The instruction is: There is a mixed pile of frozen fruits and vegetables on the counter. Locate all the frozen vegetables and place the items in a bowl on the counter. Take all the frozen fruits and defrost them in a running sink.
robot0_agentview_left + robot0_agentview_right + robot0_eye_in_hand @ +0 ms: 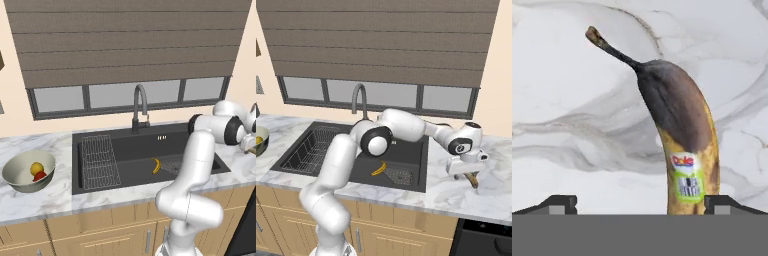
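A grey-beige bowl (27, 171) sits on the white marble counter (45, 200) left of the sink (140, 145), holding the two frozen vegetables, a yellow-orange piece (36, 168) and a bright red one (40, 175), touching each other against the bowl's near right wall. In the right base view the bowl's rim (260, 141) just shows at the left edge.

The black sink holds a wire grid rack (99, 161) in its left part and one banana (156, 166) lying on the basin floor just beside the drain strainer (172, 166); the same banana (379, 169) lies next to the strainer (400, 175) in the right base view. A dark gooseneck tap (139, 107) stands behind the basin under the window (130, 95) with its brown blind (130, 40).

The white arm reaches over the sink's right end to the counter beyond it. There the gripper (639, 202) points down over the second banana (682, 145), a heavily browned fruit with a Dole sticker (685, 177), lying on the marble (562, 100). The jaws stand wide apart, one fingertip (557, 204) on bare marble to one side, the other (724, 204) at the banana's far edge, so the fruit lies between them, ungripped. From the right base view this banana (473, 180) shows just under the hand (468, 165).
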Controlling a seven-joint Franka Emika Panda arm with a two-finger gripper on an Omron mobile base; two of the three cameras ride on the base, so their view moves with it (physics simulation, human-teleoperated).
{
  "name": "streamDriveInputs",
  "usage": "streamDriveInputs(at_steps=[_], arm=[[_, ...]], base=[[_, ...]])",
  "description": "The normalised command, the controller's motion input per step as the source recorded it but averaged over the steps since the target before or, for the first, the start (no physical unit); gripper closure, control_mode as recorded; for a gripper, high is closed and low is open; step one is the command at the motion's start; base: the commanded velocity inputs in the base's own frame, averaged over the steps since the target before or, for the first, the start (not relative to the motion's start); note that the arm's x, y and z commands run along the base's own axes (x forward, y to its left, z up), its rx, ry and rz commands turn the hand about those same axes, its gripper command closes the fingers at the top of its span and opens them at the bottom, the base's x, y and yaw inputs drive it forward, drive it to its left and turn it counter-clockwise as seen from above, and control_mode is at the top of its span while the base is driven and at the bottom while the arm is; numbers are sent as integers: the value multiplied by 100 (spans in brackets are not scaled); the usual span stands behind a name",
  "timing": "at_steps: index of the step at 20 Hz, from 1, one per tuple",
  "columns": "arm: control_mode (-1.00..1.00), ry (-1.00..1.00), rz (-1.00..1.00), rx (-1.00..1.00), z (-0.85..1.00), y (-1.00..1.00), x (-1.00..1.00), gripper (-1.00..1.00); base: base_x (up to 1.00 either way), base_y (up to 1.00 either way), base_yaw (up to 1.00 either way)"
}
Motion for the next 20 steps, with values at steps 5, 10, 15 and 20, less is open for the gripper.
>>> streamDriveInputs(at_steps=[5, 10, 15, 20], arm=[[-100, 0, 0, 0, -10, -23, 26, -100], [-100, -2, 0, 0, -16, -2, 21, -100], [-100, -1, 0, 0, -12, 2, 12, 100], [-100, -4, 0, 1, -21, 1, 14, 100]], base=[[0, 0, 0], [0, 0, 0], [0, 0, 0], [0, 0, 0]])
